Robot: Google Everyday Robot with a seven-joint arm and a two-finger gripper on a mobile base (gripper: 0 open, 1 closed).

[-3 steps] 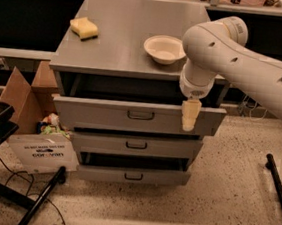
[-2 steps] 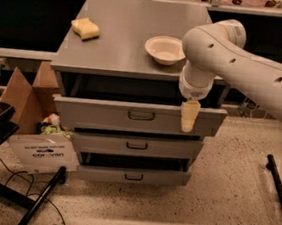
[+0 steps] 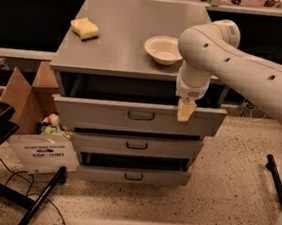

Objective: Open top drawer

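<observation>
We see the top drawer (image 3: 100, 114) standing partly out of the cabinet (image 3: 128, 43), under its top. Our gripper (image 3: 185, 111) hangs at the upper edge of the drawer front, at 3 o'clock from the handle (image 3: 141, 116). We cannot tell if it is open or closed.

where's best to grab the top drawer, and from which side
Grip the small black loop handle at the centre of the top drawer front, coming straight from the front: a central pull should slide it squarely. The end effector sits right of it, at the front's upper edge.
</observation>
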